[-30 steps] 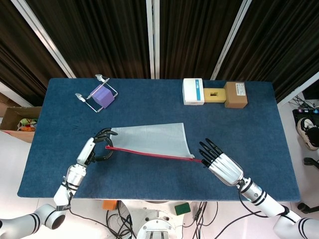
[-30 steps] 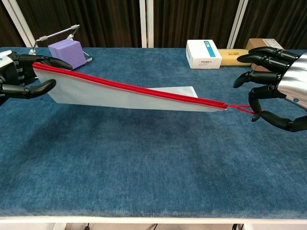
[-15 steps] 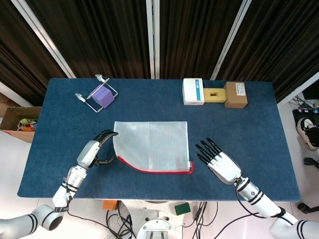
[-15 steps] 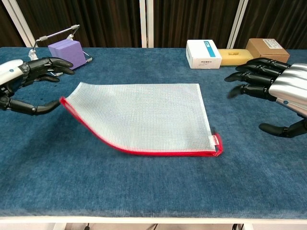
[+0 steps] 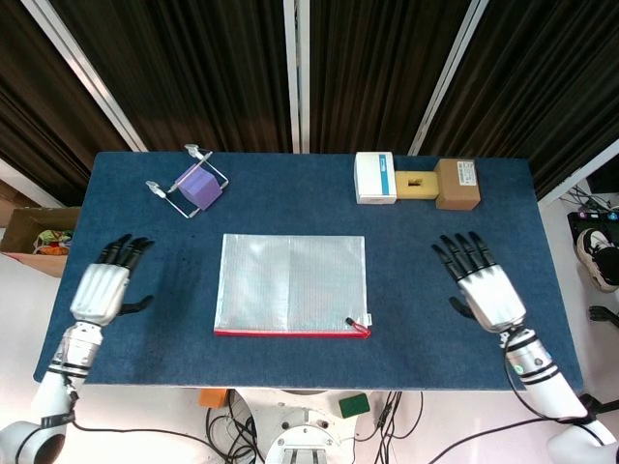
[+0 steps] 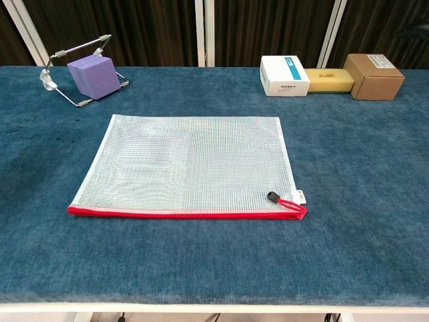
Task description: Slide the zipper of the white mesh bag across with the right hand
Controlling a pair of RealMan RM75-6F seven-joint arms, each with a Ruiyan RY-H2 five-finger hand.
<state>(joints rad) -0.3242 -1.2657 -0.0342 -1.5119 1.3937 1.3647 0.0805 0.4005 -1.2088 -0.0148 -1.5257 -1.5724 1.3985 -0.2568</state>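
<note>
At the middle of the blue desk (image 5: 464,251) the white mesh bag (image 5: 290,282) lies flat, its red zipper (image 6: 181,215) running along the edge nearest the robot. The zipper pull (image 6: 273,196) sits at the right-hand end of that edge, its little red cord looped beside it, so the slide looks finished and the bag released. The right robot hand (image 5: 481,288) hovers well to the right of the bag, fingers spread, holding nothing; the left robot hand (image 5: 104,285) mirrors it well to the left, also spread and holding nothing. Only the head view shows the two hands; the chest view misses them but shows the pull and mesh weave closely. Along the far edge stand a purple block in a wire frame (image 5: 194,184), a white box (image 5: 374,177), a yellow sponge (image 5: 416,183) and a brown box (image 5: 456,184)
</note>
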